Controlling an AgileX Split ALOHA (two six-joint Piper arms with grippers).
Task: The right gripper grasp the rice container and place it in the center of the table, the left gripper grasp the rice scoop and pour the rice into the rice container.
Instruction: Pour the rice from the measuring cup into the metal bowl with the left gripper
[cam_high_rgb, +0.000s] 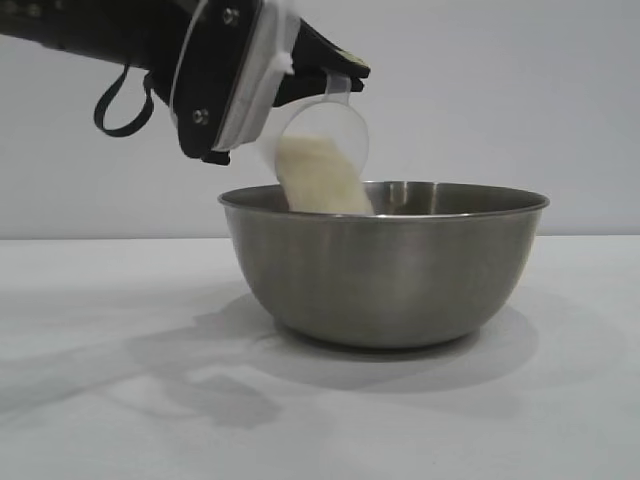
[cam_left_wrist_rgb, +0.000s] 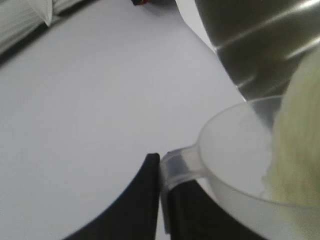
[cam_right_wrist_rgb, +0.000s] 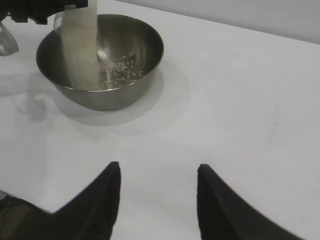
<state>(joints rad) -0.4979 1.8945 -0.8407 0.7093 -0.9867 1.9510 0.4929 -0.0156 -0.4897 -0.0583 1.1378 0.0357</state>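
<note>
the rice scoop (cam_high_rgb: 322, 130) is clamped by its handle in the left gripper (cam_high_rgb: 300, 85) and tipped over the rim of the rice container (cam_high_rgb: 385, 265), which is set on the table (cam_high_rgb: 100, 400). rice (cam_high_rgb: 320, 180) is being poured into the bowl. the right gripper (cam_right_wrist_rgb: 159, 192) is held apart, empty, well back.

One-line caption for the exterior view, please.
Left tool tips the rice scoop so rice streams into the rice container on the table.
</note>
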